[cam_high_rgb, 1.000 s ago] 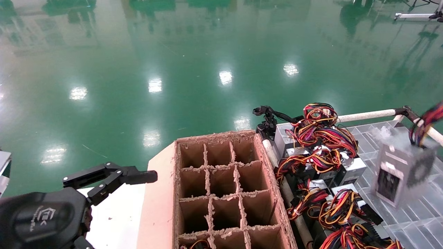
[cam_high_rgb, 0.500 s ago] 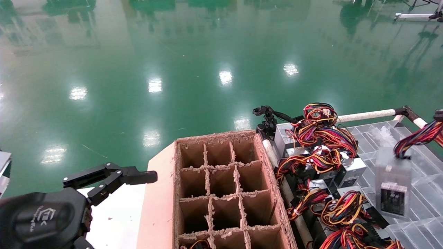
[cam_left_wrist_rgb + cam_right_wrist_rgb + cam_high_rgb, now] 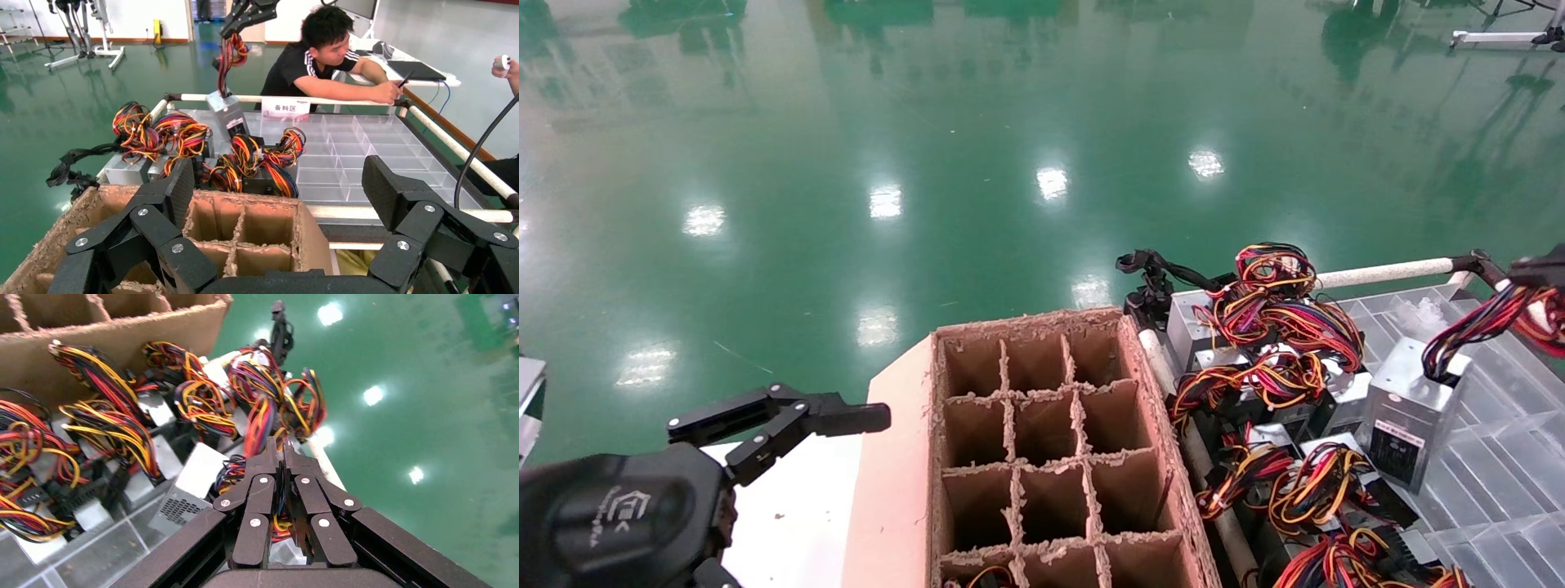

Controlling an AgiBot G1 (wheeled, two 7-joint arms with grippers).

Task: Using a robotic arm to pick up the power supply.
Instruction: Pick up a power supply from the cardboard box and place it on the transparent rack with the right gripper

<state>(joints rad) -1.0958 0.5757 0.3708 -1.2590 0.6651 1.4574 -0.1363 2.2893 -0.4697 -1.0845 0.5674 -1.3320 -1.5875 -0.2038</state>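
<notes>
The power supply (image 3: 1406, 420), a silver-grey box, hangs tilted by its red, orange and black wire bundle (image 3: 1479, 322) over the clear tray. My right gripper (image 3: 1540, 268) shows only at the right edge. In the right wrist view this gripper (image 3: 278, 450) is shut on the wires, with the vented box (image 3: 183, 490) below it. The left wrist view shows the same gripper (image 3: 248, 13) high up, with the box (image 3: 227, 115) dangling under it. Whether its lower end touches the pile I cannot tell. My left gripper (image 3: 862, 419) is parked open at the lower left (image 3: 281, 187).
A cardboard box with divider cells (image 3: 1042, 425) stands in the middle. To its right is a pile of other grey units with coloured wires (image 3: 1279, 327), in a clear compartment tray (image 3: 1500, 474) with a white rail (image 3: 1385, 272). A person (image 3: 324, 55) leans on the far rail.
The hanging power supply has swung left towards the pile and turned. My right gripper's tip now shows at the right edge. The left arm has not moved.
</notes>
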